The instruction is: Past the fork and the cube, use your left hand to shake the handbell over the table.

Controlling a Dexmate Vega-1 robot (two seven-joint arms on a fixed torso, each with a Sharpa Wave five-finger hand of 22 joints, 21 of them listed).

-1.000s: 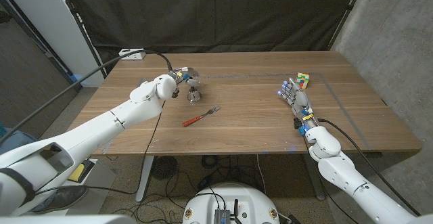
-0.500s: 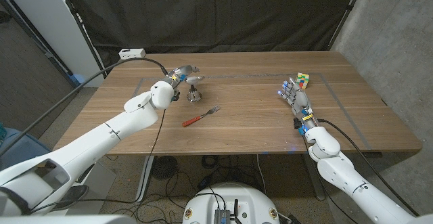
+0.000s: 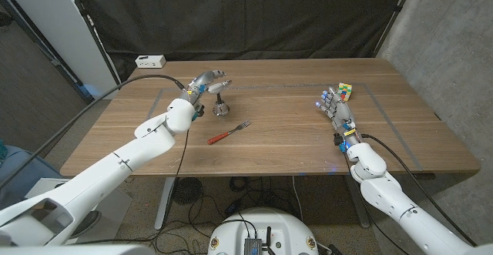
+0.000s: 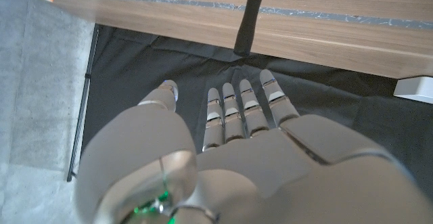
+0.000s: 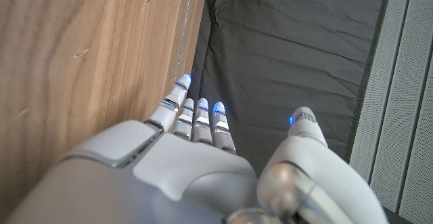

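A: Where is the handbell (image 3: pixel 221 106) found?

B: Upright on the bench (image 3: pixel 293 143), just under the fingertips of the left hand (image 3: pixel 209 81); the fork (image 3: pixel 229 132) lies nearer the robot, the cube (image 3: pixel 344 92) far off by the right hand (image 3: pixel 337 111).

A: How is it judged to handle?

B: Rigid, smooth metal, probably slippery; the thin black handle is best gripped.

A: And the hands?

B: The left is held open above the handle, fingers extended, nothing gripped. The right is open too.

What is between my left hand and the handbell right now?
Nothing visible. The left hand, fingers apart, is right at the handbell's black handle. The fork lies nearer the robot and the cube far to the right, both off the path.
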